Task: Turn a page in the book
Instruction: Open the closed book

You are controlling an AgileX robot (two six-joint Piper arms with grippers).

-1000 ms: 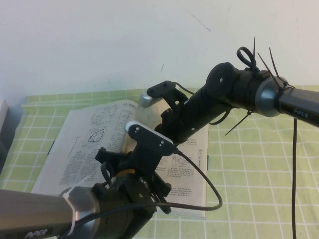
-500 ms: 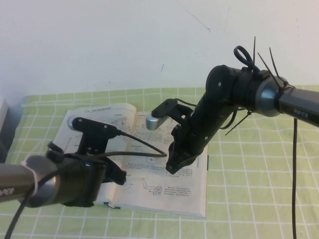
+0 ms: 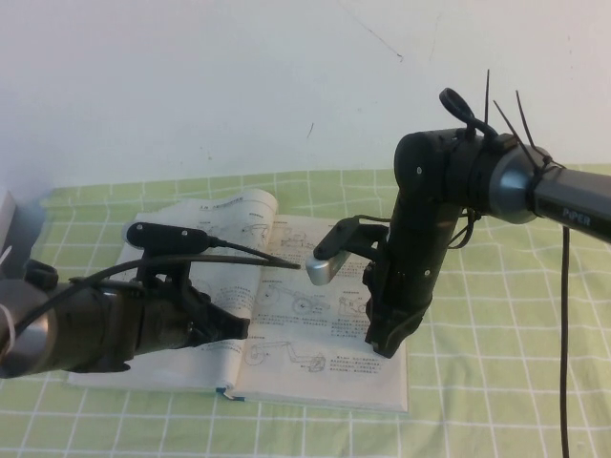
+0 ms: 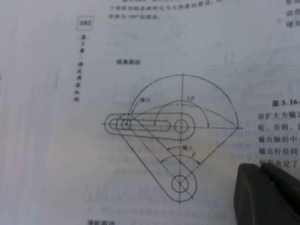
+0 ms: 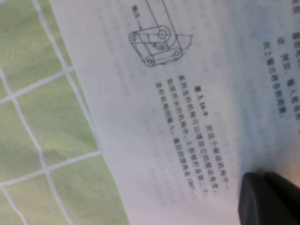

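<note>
The book (image 3: pixel 315 374) lies open on the green checked cloth. The page (image 3: pixel 227 221) lies on the book's left half and bows up a little near the spine. Its upper face (image 4: pixel 140 70) carries number 102 and a crank diagram; no gear drawing shows. My left gripper (image 3: pixel 241 327) is shut and empty, low over this page's near part, and also shows in the left wrist view (image 4: pixel 262 169). My right gripper (image 3: pixel 383 345) is shut and empty. It points down onto the right-hand page (image 5: pixel 187 117), near its outer edge, and also shows in the right wrist view (image 5: pixel 260 180).
The green checked cloth (image 3: pixel 496 315) covers the table around the book and shows beside the book's edge (image 5: pixel 37 117). A grey object (image 3: pixel 13 224) stands at the far left edge. A white wall rises behind.
The left arm swept from the front centre to the left over the left half. The polygon-diagram leaf is now covered by the turned page. The right gripper moved right and down onto the right-hand page.
</note>
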